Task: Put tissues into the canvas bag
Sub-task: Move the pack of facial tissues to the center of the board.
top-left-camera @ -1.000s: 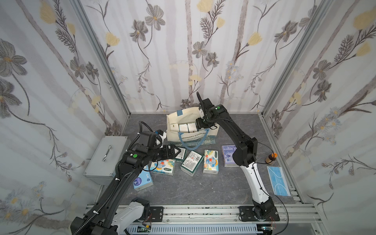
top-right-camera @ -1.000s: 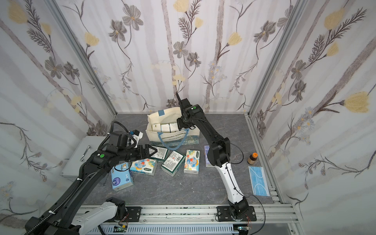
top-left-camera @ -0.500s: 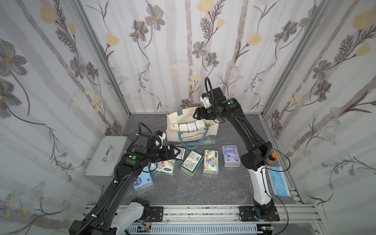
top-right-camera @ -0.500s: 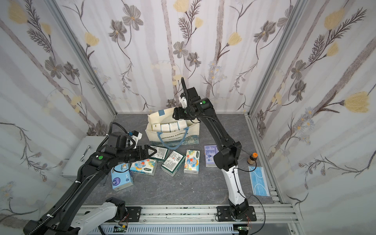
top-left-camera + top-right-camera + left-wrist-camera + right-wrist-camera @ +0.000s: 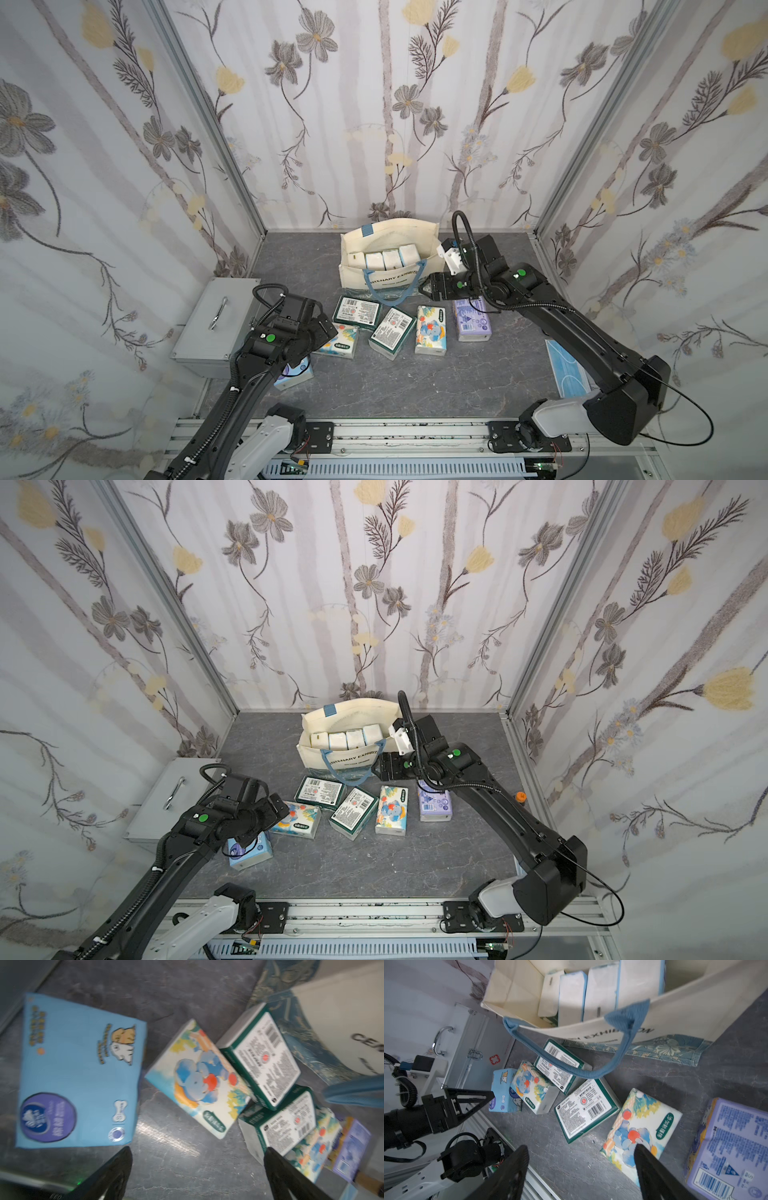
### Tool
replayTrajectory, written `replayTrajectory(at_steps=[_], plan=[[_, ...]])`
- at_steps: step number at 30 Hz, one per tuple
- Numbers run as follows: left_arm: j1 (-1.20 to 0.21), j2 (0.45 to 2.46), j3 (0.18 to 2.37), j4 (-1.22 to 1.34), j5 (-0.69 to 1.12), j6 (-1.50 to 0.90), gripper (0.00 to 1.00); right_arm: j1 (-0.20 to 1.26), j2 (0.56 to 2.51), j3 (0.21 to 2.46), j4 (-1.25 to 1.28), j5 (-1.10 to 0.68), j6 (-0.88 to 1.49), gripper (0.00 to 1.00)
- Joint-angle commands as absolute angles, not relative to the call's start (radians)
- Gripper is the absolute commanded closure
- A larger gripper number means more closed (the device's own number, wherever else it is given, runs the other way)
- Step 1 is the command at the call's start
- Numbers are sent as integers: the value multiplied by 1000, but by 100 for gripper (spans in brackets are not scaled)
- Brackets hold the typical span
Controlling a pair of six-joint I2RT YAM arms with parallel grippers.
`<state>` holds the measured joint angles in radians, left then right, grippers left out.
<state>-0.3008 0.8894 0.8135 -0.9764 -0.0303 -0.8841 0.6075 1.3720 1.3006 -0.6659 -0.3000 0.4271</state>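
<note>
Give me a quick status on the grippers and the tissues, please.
Left gripper open, empty. Right gripper open, empty. Four tissue packs in canvas bag, six loose on table. Blue handle hangs low, close to one green pack.

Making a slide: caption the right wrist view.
Open right claw over loose tissue packs; four packs stand in the canvas bag.

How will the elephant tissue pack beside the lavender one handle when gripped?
The elephant pack is probably soft and light: its wrap bulges with rounded corners, so a grip may dent it. The glossy film could be slippery. Lying flat on the table, it should not roll or tip.
</note>
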Motion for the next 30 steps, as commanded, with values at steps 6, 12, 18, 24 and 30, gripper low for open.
replayTrajectory(at_steps=[6, 12, 18, 24, 30], plan=[[-288, 910, 685, -1005, -268, -1086, 0, 622, 1208, 993, -481, -313, 484, 19], [-287, 943, 626, -817, -324, -1050, 4, 622, 1155, 942, -492, -293, 456, 18], [-287, 1079, 587, -727, -183, -1081, 8, 617, 1151, 859, -435, -292, 455, 18], [-416, 1078, 546, -619, -63, -1214, 11, 617, 1174, 871, -445, -295, 457, 18], [-685, 1110, 586, -527, -52, -1422, 12, 617, 1165, 867, -449, -286, 460, 18]])
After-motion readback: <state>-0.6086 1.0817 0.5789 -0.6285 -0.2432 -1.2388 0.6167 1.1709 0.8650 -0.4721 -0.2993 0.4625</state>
